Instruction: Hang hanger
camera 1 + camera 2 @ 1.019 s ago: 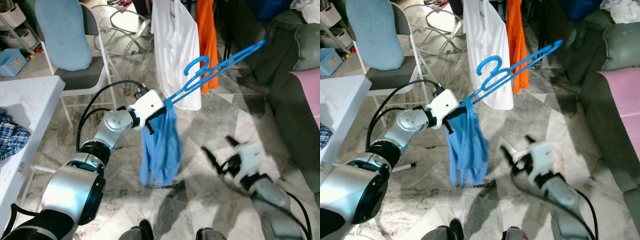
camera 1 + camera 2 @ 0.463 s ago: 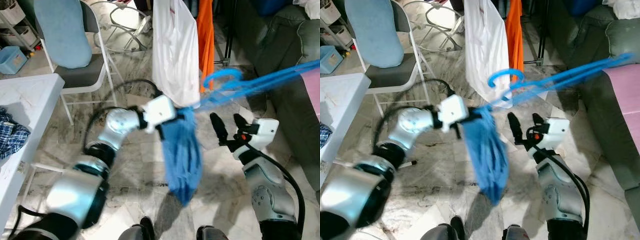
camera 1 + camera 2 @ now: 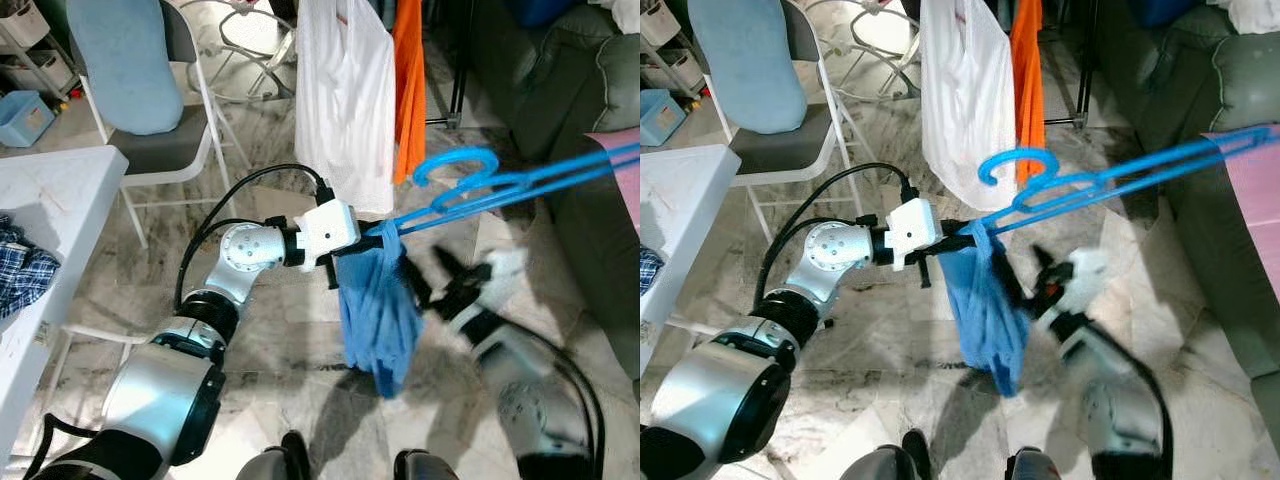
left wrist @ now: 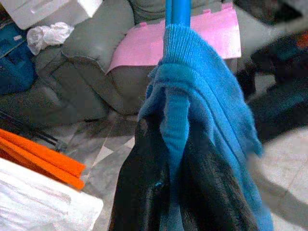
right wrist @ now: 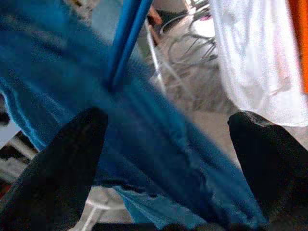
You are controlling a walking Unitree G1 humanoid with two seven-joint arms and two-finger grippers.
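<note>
The left gripper (image 3: 375, 240) is clenched on one end of the bright blue plastic hanger (image 3: 500, 185), pinching it through the blue knitted garment (image 3: 378, 310) that drapes over that end; the left wrist view shows the two black fingers (image 4: 144, 192) pressed together around the cloth-wrapped bar. The hanger is held out in the air over the grey marble floor (image 3: 290, 330), its bars running toward the robot's right and slightly upward, its hook (image 3: 455, 163) curling above them. The garment hangs straight down from the gripped end in a loose bunch.

The right gripper (image 3: 440, 280) is blurred, just beside the hanging garment on the robot's right and below the hanger's bars. Its fingers (image 5: 53, 173) are spread wide apart, with blue cloth between them in the right wrist view.

Beyond the hanger a white shirt (image 3: 345, 100) and an orange garment (image 3: 408, 70) hang. A folding chair with a pale blue cushion (image 3: 130, 60) stands at the left, next to a white table (image 3: 50, 200).
</note>
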